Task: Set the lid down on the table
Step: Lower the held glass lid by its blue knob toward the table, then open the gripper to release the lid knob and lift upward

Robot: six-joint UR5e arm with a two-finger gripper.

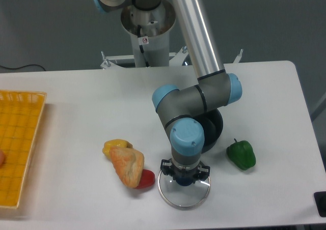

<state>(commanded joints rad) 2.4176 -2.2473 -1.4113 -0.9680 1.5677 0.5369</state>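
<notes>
Lid (184, 193): low centre of the frame, near the front edge of the table (76, 97), glass disc close over or on the white top
Gripper (185, 179): straight above the lid's middle, covering the knob; can't tell how far open, or if it grips
Pot (214, 128): dark, behind the arm
Green pepper (241, 154): to the right
Bread wedge (127, 165): left, beside the red pepper (146, 179)

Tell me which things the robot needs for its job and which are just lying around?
Needed: the lid, the gripper on top of it, the table.

Just lying around: dark pot, green pepper, yellow pepper, bread, red pepper, yellow tray.
</notes>
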